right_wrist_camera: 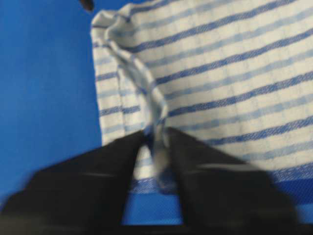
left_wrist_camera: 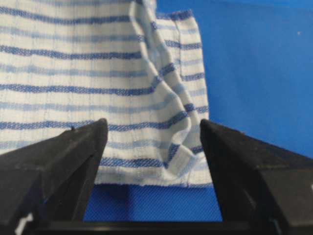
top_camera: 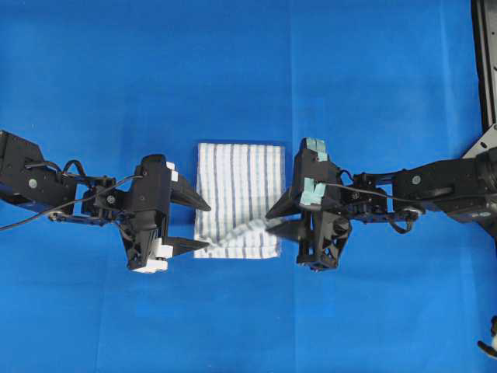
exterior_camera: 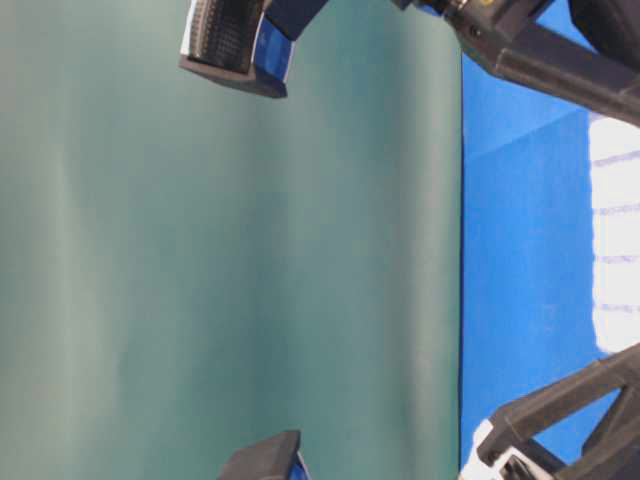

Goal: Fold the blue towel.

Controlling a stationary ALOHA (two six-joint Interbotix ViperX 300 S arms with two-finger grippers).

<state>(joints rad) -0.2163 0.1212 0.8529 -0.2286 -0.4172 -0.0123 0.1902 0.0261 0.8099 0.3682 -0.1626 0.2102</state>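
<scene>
The blue-striped white towel [top_camera: 239, 198] is lying folded between the grippers. The left gripper [top_camera: 200, 226] is standing wide at its edge, gripping nothing. The right gripper [right_wrist_camera: 156, 139] is blurred, narrowly parted, seemingly pinching a raised fold.

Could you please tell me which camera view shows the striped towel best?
The overhead view: the whole white woven towel with blue stripes lies there, its near edge rumpled. Each wrist view shows only one end; the table-level view catches just a strip.
</scene>
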